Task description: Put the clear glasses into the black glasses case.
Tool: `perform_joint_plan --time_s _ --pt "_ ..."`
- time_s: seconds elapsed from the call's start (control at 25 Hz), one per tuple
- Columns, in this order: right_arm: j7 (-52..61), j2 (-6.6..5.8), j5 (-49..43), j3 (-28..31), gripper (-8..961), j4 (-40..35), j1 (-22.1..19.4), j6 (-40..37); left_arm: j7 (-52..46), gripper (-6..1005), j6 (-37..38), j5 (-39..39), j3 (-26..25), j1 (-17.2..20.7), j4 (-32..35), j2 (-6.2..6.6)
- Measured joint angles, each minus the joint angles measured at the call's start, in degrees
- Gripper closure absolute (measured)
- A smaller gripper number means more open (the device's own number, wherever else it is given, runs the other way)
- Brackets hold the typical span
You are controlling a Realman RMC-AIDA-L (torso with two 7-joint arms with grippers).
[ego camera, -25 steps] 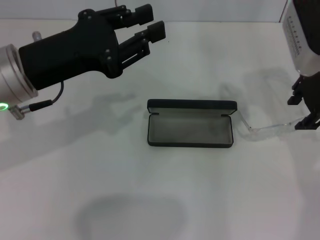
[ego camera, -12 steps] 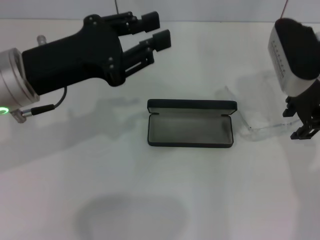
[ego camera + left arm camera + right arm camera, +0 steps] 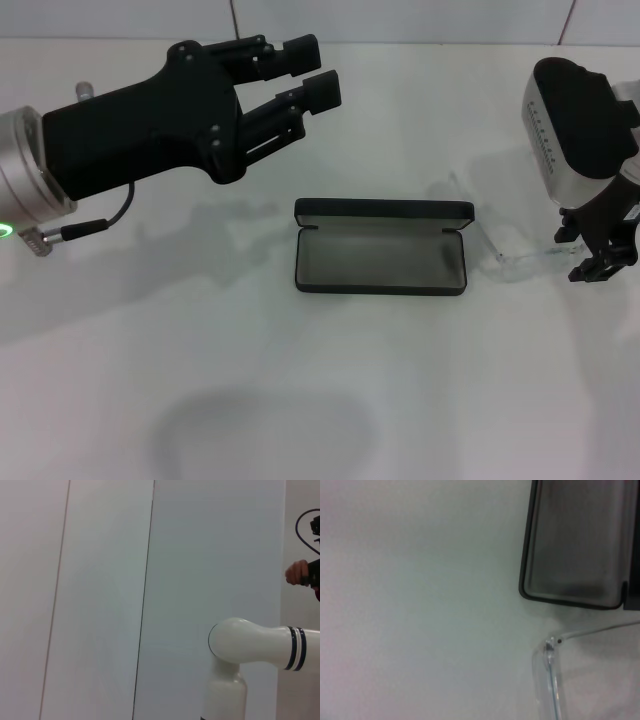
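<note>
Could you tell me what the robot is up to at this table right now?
It is working on getting the clear glasses into the black glasses case, which lies open and empty on the white table. The right gripper is down at the far end of the glasses, just right of the case. The left gripper hovers open above the table, left of and beyond the case, holding nothing.

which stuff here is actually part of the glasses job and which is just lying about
Part of the job:
- fully transparent plastic-framed glasses, beside the case
- black rectangular hard clamshell case, open, grey lining empty
- right gripper, at the glasses

Not part of it:
- left gripper, raised, jaws apart
- white table
</note>
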Motion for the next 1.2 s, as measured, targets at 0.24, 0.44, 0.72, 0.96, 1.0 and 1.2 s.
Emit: perform_joint_plan --time_s 0.24,0.44,0.72,0.96,1.0,1.2 --pt "0.44 0.28 0.16 -1.4 499 0.45 0.17 0.19 0.0 633 0.01 -0.01 -0.01 -0.15 -0.66 -0.01" --pt "0.67 0.3 0.21 -2.01 628 0.46 0.34 0.45 0.0 634 0.01 -0.02 -0.01 0.23 -0.73 -0.1" --pt "0.71 0.31 0.22 -1.99 792 0.22 0.08 0.63 0.0 634 0.21 -0.02 -0.62 -0.09 -2.16 -0.13" --pt "1.41 0.28 -0.25 -2.76 820 -1.03 -0.63 0.38 0.0 635 0.46 -0.06 -0.89 0.36 -2.24 -0.13" --pt "1.84 0.23 -0.29 -2.83 825 -1.77 -0.98 0.08 0.0 635 0.54 -0.07 -0.88 0.42 -2.24 -0.13" --pt "4.05 -0.05 -0.39 -2.98 834 -8.61 -4.19 -1.86 0.0 642 1.53 -0.25 -1.33 0.37 -2.24 -0.13"
